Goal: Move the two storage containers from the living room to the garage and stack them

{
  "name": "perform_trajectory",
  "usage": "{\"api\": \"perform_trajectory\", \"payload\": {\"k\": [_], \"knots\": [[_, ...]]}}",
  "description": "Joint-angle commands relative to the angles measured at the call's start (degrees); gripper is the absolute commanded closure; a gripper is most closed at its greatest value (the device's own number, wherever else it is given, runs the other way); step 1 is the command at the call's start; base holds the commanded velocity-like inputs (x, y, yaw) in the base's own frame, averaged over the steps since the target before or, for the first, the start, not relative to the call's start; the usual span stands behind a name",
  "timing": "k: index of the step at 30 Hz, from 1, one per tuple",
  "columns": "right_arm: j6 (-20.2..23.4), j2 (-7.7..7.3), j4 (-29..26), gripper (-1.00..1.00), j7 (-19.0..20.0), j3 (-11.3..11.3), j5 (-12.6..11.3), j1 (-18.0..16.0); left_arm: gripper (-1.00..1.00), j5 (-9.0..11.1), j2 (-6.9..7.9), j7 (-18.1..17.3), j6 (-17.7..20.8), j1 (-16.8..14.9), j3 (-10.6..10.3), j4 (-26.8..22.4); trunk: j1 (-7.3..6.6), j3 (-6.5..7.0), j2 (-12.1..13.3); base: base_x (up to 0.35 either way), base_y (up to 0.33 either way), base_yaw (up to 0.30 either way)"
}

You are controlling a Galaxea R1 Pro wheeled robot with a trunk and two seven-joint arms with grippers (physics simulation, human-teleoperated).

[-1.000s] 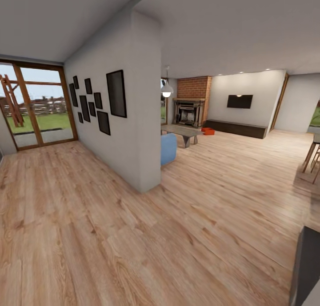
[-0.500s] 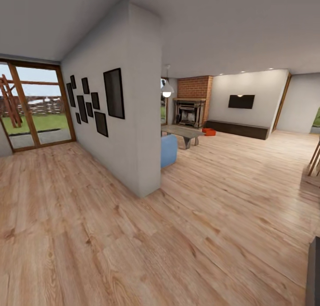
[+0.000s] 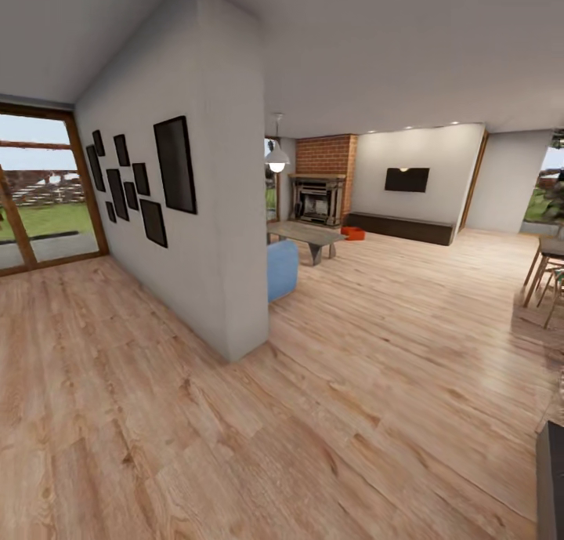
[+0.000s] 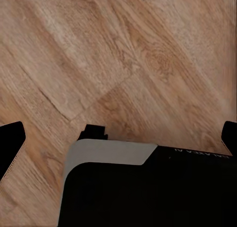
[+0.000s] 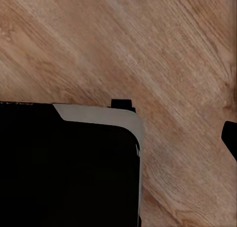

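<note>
Since before, containers (image 3: 352, 233) seemingly unmoved

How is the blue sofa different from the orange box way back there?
The blue sofa is near, half hidden behind the white wall; the orange storage container sits far off by the brick fireplace. The sofa looks big and rounded, the container tiny and boxy. Both rest on the wood plank floor.

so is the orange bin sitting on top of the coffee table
No, the orange bin sits on the wood floor beyond the coffee table, near the fireplace.
</note>
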Motion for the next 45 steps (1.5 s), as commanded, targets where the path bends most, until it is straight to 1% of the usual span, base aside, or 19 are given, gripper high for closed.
{"api": "perform_trajectory", "payload": {"k": [1, 11, 32, 39, 45], "knots": [[-0.3, 0.00, 0.2, -1.00, 0.3, 0.4, -0.6, -0.1, -1.00, 0.5, 0.02, 0.1, -0.2, 0.0, -0.5, 0.0, 0.04, -0.07, 0.0, 0.322, 0.000, -0.246], [-0.3, 0.03, 0.2, -1.00, 0.1, 0.5, -0.7, -0.1, -1.00, 0.6, -0.04, 0.1, -0.3, 0.0, -0.5, 0.0, 0.04, -0.07, 0.0, 0.322, 0.000, -0.224], [-0.4, -0.25, 0.2, -1.00, 0.0, 0.8, -0.5, -0.1, -1.00, 0.6, -0.02, 0.1, -0.1, 0.0, -0.5, 0.1, 0.04, -0.07, 0.0, 0.322, 0.000, -0.011], [-0.3, -0.13, 0.2, -1.00, -0.1, 0.7, -0.7, -0.1, -1.00, 0.6, -0.09, 0.1, -0.1, 0.0, -0.5, 0.1, 0.04, -0.07, 0.0, 0.322, 0.000, -0.007], [-0.3, -0.11, 0.2, -1.00, -0.1, 0.6, -0.7, -0.1, -1.00, 0.6, -0.09, 0.1, -0.1, 0.0, -0.5, 0.0, 0.04, -0.07, 0.0, 0.322, 0.000, -0.185]]}}
